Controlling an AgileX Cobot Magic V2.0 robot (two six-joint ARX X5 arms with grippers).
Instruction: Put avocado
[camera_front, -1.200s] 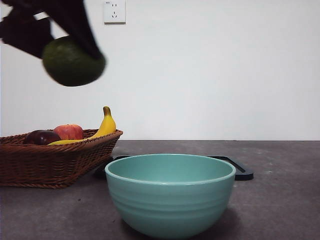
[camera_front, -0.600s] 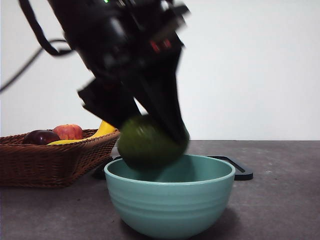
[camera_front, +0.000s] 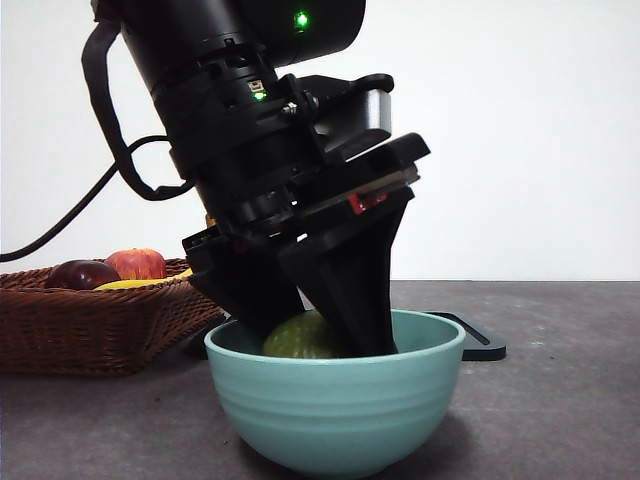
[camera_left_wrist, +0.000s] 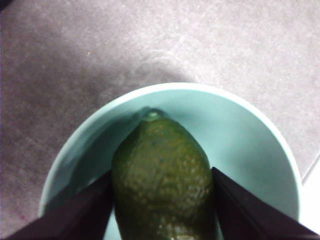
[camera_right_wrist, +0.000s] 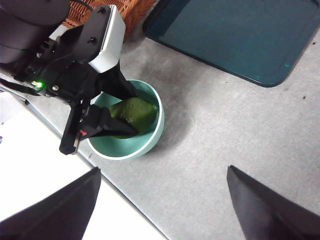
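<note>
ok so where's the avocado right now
The avocado sits down inside the teal bowl, between the jaws of the left end effector; in the front view, the wicker basket stands on the bowl's left.

Left arm reaches down steeply from the upper left in the front view, wrist tilted, green lights lit on its housing. Left tool (camera_front: 310, 330) sits low inside the bowl (camera_front: 335, 400), its two jaws opening on opposite sides of the avocado (camera_left_wrist: 162, 185). Right arm held high and well apart, looking down on the scene. Right tool (camera_right_wrist: 162, 210) with jaws spread wide, nothing between them.
</note>
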